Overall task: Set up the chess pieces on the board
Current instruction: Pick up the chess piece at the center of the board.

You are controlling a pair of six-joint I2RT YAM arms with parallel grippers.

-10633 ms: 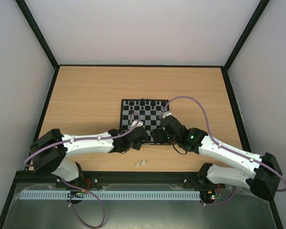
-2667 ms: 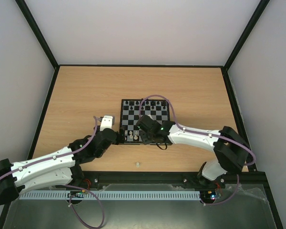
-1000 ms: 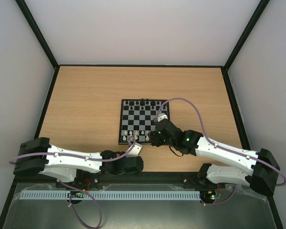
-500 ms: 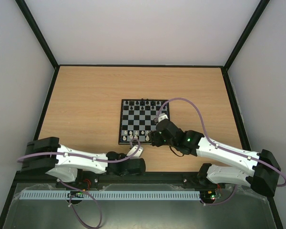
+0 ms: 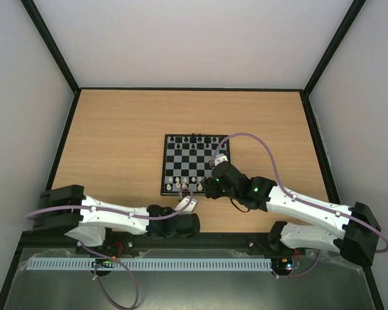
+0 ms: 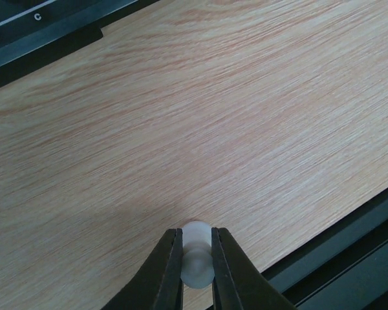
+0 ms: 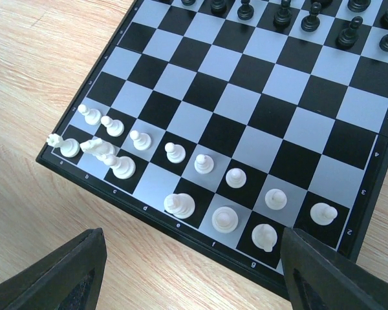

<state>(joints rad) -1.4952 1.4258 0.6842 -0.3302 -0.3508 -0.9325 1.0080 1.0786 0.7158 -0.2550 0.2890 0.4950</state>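
In the left wrist view my left gripper (image 6: 196,234) is shut on a small whitish chess piece (image 6: 196,261) that lies on the wooden table close to its near edge. From above, the left wrist (image 5: 181,223) covers that spot in front of the board (image 5: 195,147). My right gripper (image 7: 194,284) stands open over the board's near edge, with nothing between its fingers. Several white chess pieces (image 7: 179,205) fill most of the two near rows. One near-row square (image 7: 152,183) is bare. The near right corner of the board (image 7: 258,110) is hidden behind a finger (image 7: 336,274).
Black pieces (image 7: 281,14) stand on the board's far rows. A black frame rail (image 6: 349,255) runs along the table's near edge just beside the held piece. Bare wooden table (image 5: 116,135) surrounds the board, with white walls beyond.
My left gripper's jaws have come together on the whitish piece near the table's front edge. The left arm shifted slightly right. The right arm has stayed in place.
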